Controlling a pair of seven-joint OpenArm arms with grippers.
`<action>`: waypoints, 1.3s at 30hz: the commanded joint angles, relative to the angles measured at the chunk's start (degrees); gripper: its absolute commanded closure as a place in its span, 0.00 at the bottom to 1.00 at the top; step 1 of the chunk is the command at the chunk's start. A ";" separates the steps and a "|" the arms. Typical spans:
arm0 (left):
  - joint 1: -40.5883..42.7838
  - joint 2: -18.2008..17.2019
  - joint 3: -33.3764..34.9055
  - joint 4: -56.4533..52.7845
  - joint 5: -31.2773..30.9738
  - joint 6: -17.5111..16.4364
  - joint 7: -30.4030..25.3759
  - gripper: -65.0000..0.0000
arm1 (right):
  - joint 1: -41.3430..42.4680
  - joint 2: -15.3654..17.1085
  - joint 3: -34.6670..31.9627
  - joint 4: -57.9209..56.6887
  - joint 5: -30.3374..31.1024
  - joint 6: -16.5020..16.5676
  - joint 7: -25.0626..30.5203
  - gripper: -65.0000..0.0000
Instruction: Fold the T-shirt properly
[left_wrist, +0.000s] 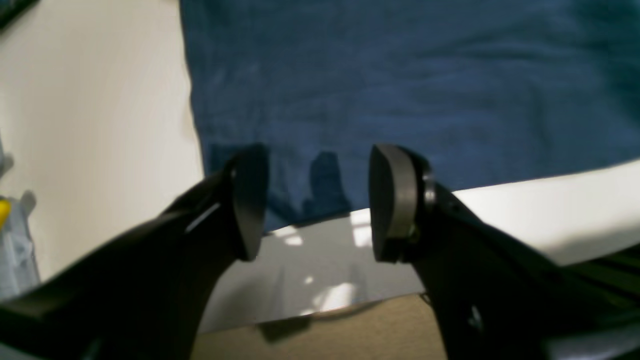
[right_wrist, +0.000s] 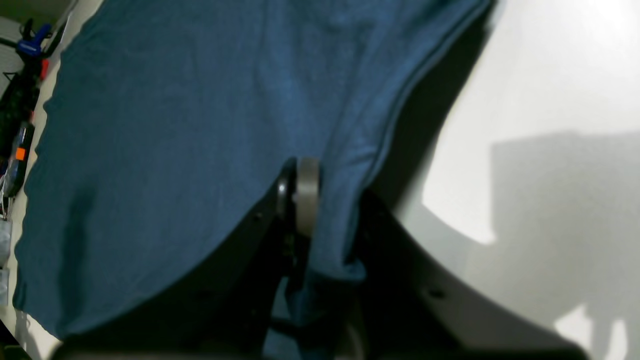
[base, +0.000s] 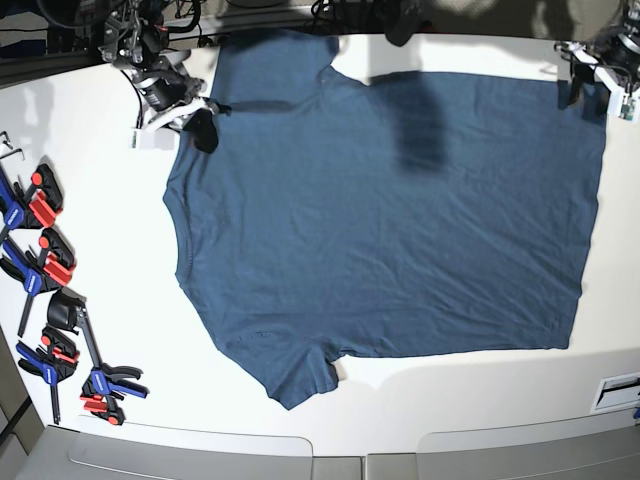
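The T-shirt (base: 400, 220) is spread flat across the table (base: 90, 180), not yet folded. The right gripper (right_wrist: 310, 200) is clamped on cloth at the shoulder edge, while the left gripper (left_wrist: 315, 200) is held wide apart just over the hem corner, gripping nothing. The grasping step is judged half done; next, the left jaws must be lowered and closed on the hem before any fold is lifted.

- We see a white table (base: 100, 200) filling most of the base view.
- We count several red, blue and black clamps (base: 45, 265) lying in a loose row along its left edge, near the front corner.
- We notice a small white slotted piece (base: 617, 390) at the table's right edge, near the front.
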 joint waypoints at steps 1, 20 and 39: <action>-0.28 -0.83 -0.44 -0.76 -0.46 0.09 -1.05 0.53 | -0.20 0.48 0.09 0.35 -1.53 -0.28 -1.03 1.00; -6.14 -7.39 -16.55 -25.97 -24.20 -1.79 6.91 0.53 | -0.17 0.48 0.09 0.35 -0.85 -0.28 -0.81 1.00; -14.71 -6.60 -16.70 -45.86 -40.81 -7.98 19.65 0.55 | -0.20 0.50 0.09 0.35 -0.81 -0.31 -0.15 1.00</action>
